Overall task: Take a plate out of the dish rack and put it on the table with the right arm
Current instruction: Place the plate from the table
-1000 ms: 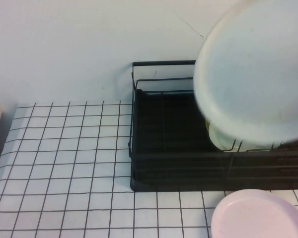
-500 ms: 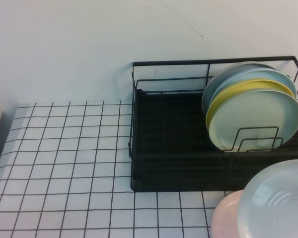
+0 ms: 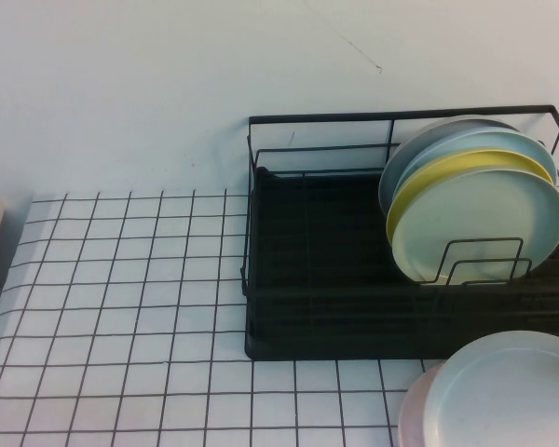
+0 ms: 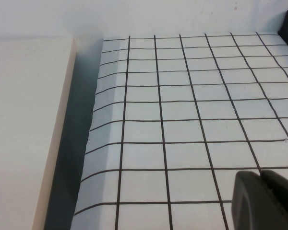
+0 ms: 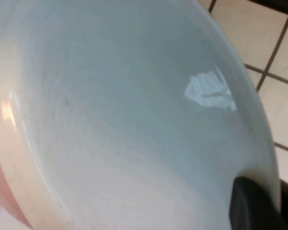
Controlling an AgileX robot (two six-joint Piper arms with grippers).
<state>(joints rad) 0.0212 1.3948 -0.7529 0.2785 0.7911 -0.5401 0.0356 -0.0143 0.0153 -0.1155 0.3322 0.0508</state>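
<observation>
Placing step | right hand point(image 5: 264, 206) clamped on plate point(image 3: 508, 391) rim above pink plate point(image 3: 412, 414), worktop point(image 3: 121, 298) | left hand point(image 4: 266, 201) parked, grip unclear | next: lower, release

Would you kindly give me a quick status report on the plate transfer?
Right claw shut on the white plate, low over the pink plate before the dish rack. Left claw parked above the table.

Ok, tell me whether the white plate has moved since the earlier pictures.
Yes. The white plate dropped from above the dish rack to in front of it, over the pink plate.
</observation>
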